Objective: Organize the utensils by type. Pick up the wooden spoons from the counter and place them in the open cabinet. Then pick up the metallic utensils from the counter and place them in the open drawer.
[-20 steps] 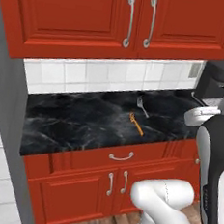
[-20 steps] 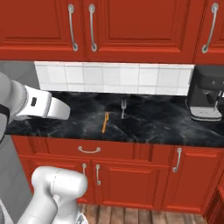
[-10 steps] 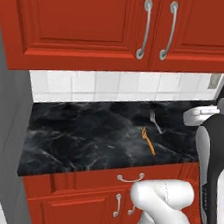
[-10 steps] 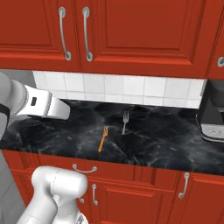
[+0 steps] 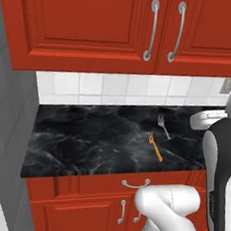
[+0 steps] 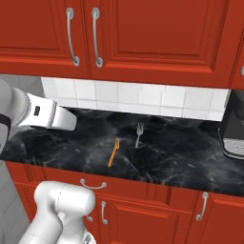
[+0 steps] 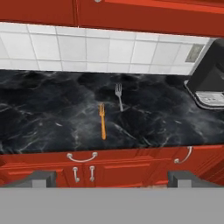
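Note:
An orange-brown wooden utensil (image 7: 102, 121) with tines at its far end lies on the black marble counter (image 5: 85, 139), handle toward the front edge. Just behind it to the right lies a silver metal fork (image 7: 119, 97). Both show again in the base views, the wooden utensil (image 5: 155, 147) (image 6: 113, 152) in front of the metal fork (image 5: 163, 126) (image 6: 139, 135). My gripper (image 7: 113, 179) is open and empty, held back from the counter and above its front edge. The open cabinet and open drawer are out of view.
A dark coffee machine (image 6: 234, 128) (image 7: 210, 81) stands at the counter's right end. Shut red wall cabinets (image 5: 96, 25) hang above, a shut drawer (image 5: 135, 183) and shut doors sit below. A grey wall (image 5: 5, 142) bounds the counter's left end.
The whole picture has shifted in both base views, so the cameras have moved with the base. The two utensils keep their places on the counter, and the gripper stays open.

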